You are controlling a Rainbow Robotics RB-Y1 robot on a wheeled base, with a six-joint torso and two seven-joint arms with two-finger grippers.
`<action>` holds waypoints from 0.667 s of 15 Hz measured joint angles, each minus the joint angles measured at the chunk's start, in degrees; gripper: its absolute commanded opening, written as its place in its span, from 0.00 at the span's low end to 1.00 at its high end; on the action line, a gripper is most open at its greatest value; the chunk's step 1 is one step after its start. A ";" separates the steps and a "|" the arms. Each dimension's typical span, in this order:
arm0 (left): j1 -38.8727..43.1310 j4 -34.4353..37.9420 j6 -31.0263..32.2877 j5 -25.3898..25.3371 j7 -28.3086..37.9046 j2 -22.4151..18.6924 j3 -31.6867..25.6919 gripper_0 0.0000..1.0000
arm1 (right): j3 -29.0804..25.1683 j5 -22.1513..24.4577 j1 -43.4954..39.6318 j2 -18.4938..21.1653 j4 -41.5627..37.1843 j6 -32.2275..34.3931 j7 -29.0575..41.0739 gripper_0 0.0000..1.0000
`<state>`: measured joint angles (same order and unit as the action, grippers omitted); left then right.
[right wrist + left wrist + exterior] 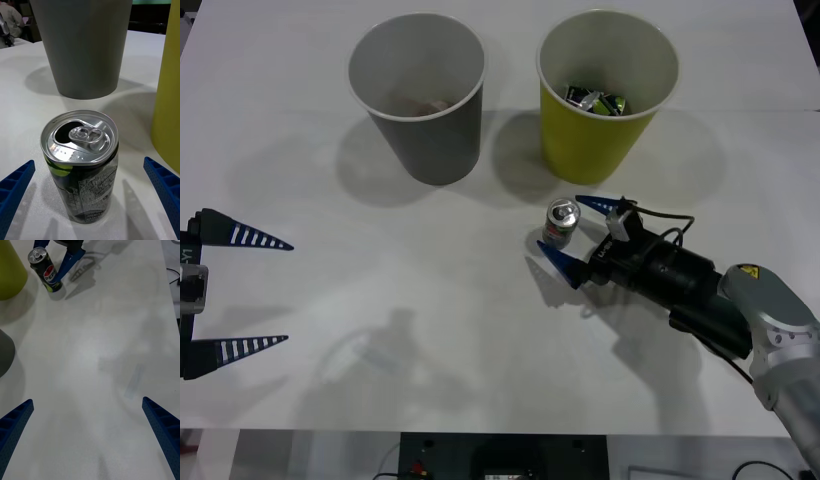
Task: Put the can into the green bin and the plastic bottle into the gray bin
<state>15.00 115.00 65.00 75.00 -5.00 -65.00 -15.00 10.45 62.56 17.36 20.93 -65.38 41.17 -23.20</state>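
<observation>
The can (561, 222) is standing upright on the white table (430, 330), just in front of the green bin (605, 95), and the right gripper (576, 236) is sitting low around it with its blue fingers spread apart, one on either side. From the right wrist camera the can (80, 165) is filling the middle, silver top opened, tab lying flat, dark body with fine print, and there is daylight between it and each blue finger (15, 187), so nothing is clamping yet. Behind it the gray bin (82, 45) is looming, with the green bin's (168, 86) wall rising just beside the can.

Up at the far side of the table the gray bin (418, 95) is standing upright to the left of the green one; the two are close but apart. Inside the green bin some dark crushed cans with green marks (598, 100) are lying at the bottom.

The left gripper (238, 292) is hanging at the table's left edge, well away from everything, fingers wide open. Its wrist camera is looking across bare table to the can (45, 270), the red, white and blue logo facing this way, with the right gripper's fingers (69, 262) bracketing it
</observation>
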 measured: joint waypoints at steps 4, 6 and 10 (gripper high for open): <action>0.00 0.00 0.00 0.00 0.00 0.00 0.00 1.00 | 1.85 -0.28 1.13 -1.08 0.00 -3.71 0.10 1.00; 0.00 0.00 0.00 0.00 0.00 0.00 0.00 1.00 | 2.31 -0.27 1.32 -1.16 0.00 -4.24 0.13 0.79; 0.00 0.00 0.00 0.00 0.00 0.00 0.00 1.00 | 2.50 -0.26 1.28 -1.17 0.00 -4.14 0.15 0.00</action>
<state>15.00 115.00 65.00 75.00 -5.00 -65.00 -15.00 12.94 62.30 18.65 19.77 -65.38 37.03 -23.05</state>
